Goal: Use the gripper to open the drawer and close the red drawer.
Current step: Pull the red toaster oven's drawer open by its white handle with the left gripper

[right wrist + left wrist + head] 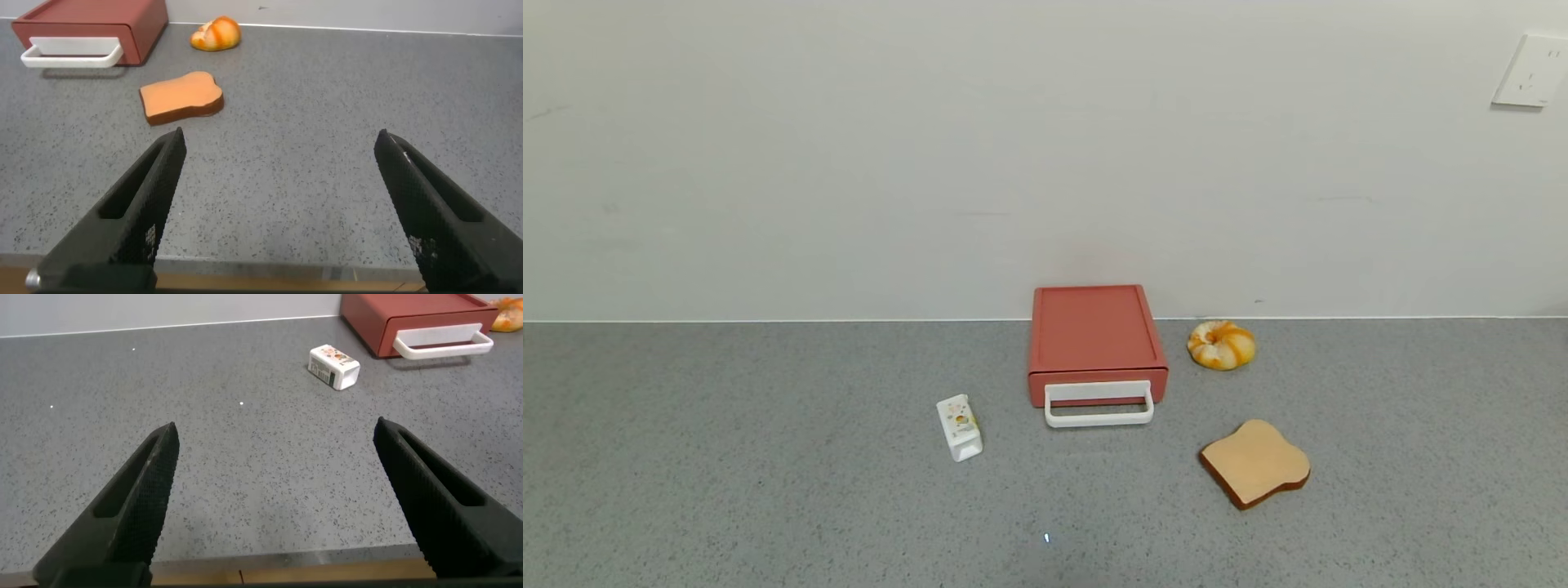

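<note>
Colours here are pretty simple: the drawer (1097, 339) is a flat brick red all over, with a plain white handle (1099, 404) on the front. Little carton (959, 426) next to it is white with small orange and green print on its face. The bun (1221, 345) is golden orange with pale cream streaks, the toast slice (1255, 462) is light tan with a darker brown crust. Countertop (727, 457) is speckled grey, wall (849, 147) is off-white. Both grippers, left (274, 498) and right (274, 204), are black, fingers finely textured.

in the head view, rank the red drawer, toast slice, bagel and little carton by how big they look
1. red drawer
2. toast slice
3. bagel and carton: about alike; the bagel sits farther back, so I won't rank them.
</note>
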You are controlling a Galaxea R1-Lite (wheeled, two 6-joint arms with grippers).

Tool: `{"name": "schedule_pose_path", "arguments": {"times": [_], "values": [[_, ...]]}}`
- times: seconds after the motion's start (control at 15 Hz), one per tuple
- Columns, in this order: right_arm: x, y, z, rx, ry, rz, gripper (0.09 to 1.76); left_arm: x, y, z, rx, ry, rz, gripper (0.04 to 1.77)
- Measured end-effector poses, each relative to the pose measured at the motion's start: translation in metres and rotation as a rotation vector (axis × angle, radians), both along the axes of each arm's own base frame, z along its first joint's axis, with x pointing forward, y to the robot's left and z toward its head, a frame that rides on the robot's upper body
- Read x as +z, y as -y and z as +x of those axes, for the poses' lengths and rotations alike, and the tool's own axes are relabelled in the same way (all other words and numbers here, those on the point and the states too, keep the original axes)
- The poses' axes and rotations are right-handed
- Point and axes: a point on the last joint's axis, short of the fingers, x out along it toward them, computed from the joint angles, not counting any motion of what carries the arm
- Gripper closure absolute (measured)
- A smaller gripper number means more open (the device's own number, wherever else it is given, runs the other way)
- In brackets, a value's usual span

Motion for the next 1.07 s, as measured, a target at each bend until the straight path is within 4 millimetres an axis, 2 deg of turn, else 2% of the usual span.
{"name": "schedule_pose_path", "arguments": {"times": [0.33, 0.53, 0.67, 0.87, 1.07], "values": [[0.000, 0.000, 0.000, 0.000, -0.001, -0.001, 0.15, 0.000, 0.000, 0.000, -0.005, 0.001, 0.011, 0.09], [0.000, 0.000, 0.000, 0.000, -0.001, 0.000, 0.15, 0.010, 0.000, -0.004, -0.015, 0.027, 0.013, 0.09], [0.000, 0.000, 0.000, 0.000, -0.002, 0.000, 0.15, 0.024, 0.001, -0.009, -0.029, 0.040, 0.013, 0.09], [0.000, 0.000, 0.000, 0.000, -0.002, 0.000, 0.15, 0.057, 0.001, -0.018, -0.031, 0.036, 0.013, 0.09], [0.000, 0.000, 0.000, 0.000, -0.002, 0.001, 0.15, 0.095, 0.000, -0.010, -0.032, 0.007, 0.014, 0.09]]}}
